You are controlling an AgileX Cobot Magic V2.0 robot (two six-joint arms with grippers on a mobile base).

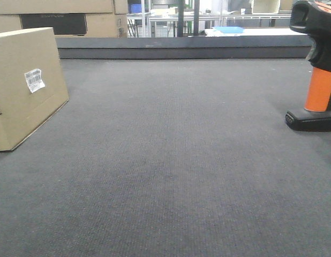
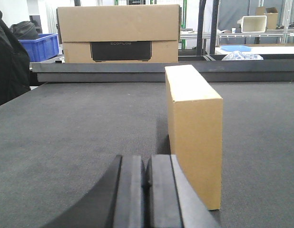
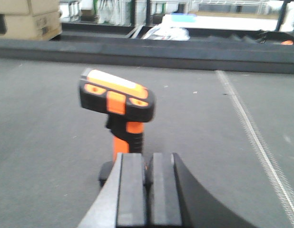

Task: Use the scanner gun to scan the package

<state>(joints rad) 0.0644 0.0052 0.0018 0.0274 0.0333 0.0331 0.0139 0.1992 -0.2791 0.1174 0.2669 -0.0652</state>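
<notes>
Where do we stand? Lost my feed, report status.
Both claws shut, empty: left claw, right claw. Box and scanner untouched on the mat. Nothing between them.

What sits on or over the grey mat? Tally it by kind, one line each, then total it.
package: 1
scanner gun: 1
robot tools: 2, the left tool and the right tool
Total: 4
</notes>
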